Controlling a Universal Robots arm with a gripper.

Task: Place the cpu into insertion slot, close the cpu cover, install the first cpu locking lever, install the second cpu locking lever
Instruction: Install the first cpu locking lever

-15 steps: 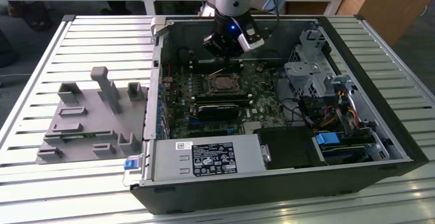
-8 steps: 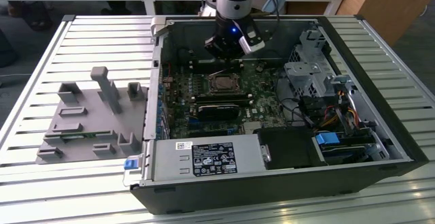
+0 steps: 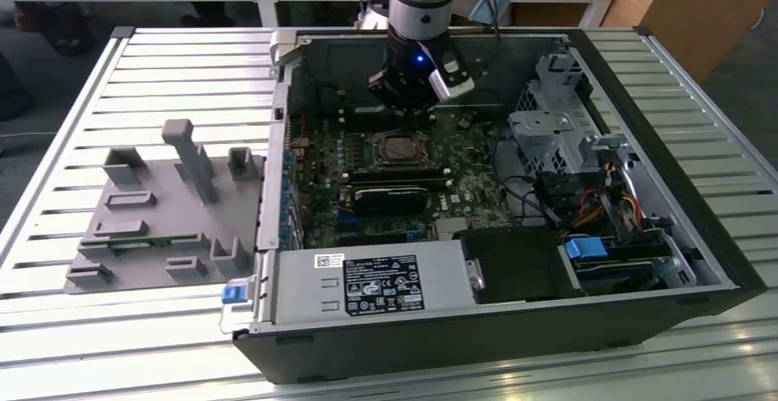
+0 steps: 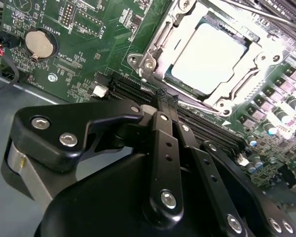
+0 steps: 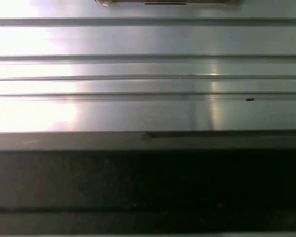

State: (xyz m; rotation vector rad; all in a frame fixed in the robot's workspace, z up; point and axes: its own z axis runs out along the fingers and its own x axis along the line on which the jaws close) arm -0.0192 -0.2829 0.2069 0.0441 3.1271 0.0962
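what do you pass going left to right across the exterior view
grey fixture tray → cpu → metal drive cage

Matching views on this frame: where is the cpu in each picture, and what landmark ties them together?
Exterior view: the cpu lies mid-board inside the open computer case, just under the arm's tip.
Second wrist view: the cpu is the pale square framed by the silvery cpu cover.
First wrist view: looks at a ribbed metal surface.
Shared landmark: the green circuit board around the socket.
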